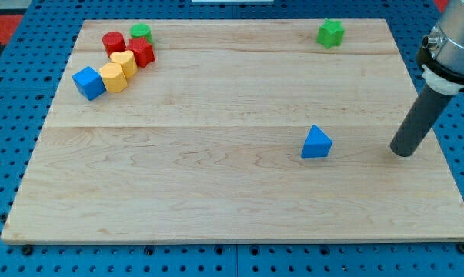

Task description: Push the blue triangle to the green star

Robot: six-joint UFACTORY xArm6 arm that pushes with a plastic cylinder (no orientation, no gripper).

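The blue triangle [316, 143] lies on the wooden board [216, 192], right of centre. The green star [331, 33] sits near the board's top edge, almost straight above the triangle toward the view's top. My tip [402, 152] rests on the board to the right of the blue triangle, well apart from it and slightly lower in the view. The dark rod rises from it toward the view's upper right.
A cluster stands at the board's upper left: a blue cube [88, 82], a yellow block [113, 78], a yellow heart [124, 61], a red cylinder [113, 41], a red block [141, 52] and a green cylinder [141, 32].
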